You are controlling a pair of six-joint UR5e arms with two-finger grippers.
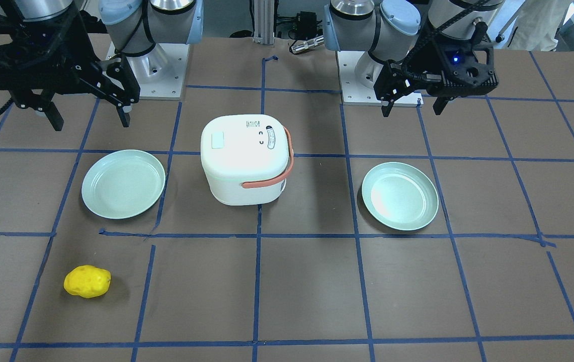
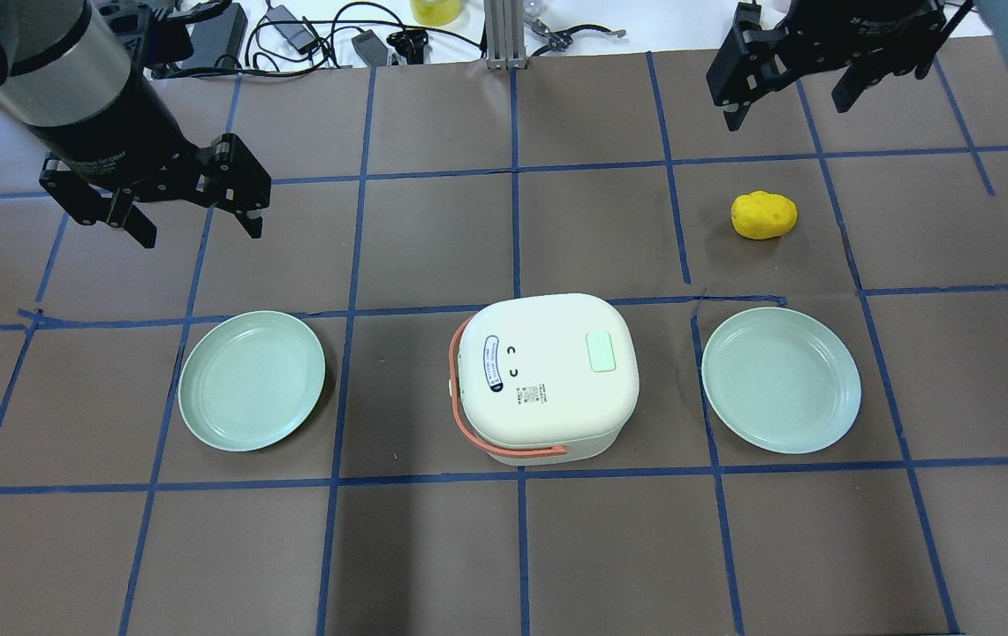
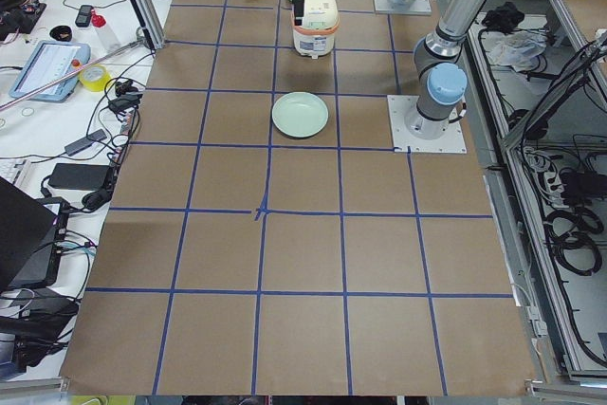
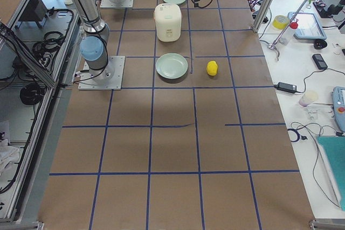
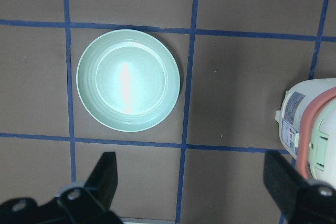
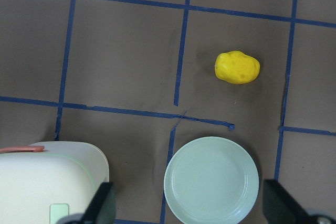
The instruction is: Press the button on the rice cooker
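One white rice cooker stands on the table, between the two grippers and lower than both, touched by neither. Its single pale green button sits on the lid, on the side toward the right gripper. That gripper and the left gripper each hang with fingers spread wide, holding nothing. Two green plates lie flat: the first plate below the left gripper, the second plate below the right. One yellow lump lies near the right gripper, apart from the second plate.
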